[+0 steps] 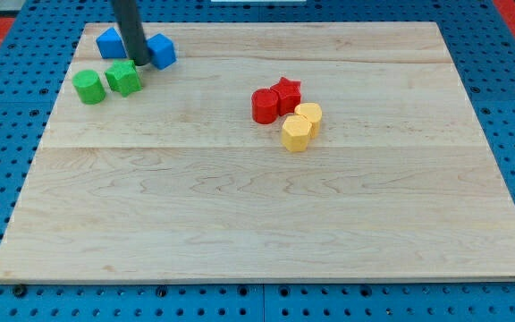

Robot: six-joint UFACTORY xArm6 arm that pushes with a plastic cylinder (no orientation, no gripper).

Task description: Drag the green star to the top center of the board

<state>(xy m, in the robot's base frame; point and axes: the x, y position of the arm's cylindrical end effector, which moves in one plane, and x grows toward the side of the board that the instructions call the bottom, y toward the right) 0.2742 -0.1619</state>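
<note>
The green star (123,78) lies near the board's top left corner. A green cylinder (88,87) sits just to its left. My tip (138,63) rests at the star's upper right edge, touching it or nearly so, between two blue blocks. One blue block (109,42) is to the view's left of the rod, partly hidden behind it. The other blue block (163,51) is to its right.
A red cylinder (264,106) and a red star (286,91) sit together near the board's middle, with two yellow blocks (308,115) (295,133) touching them at the lower right. The wooden board (266,215) lies on a blue pegboard.
</note>
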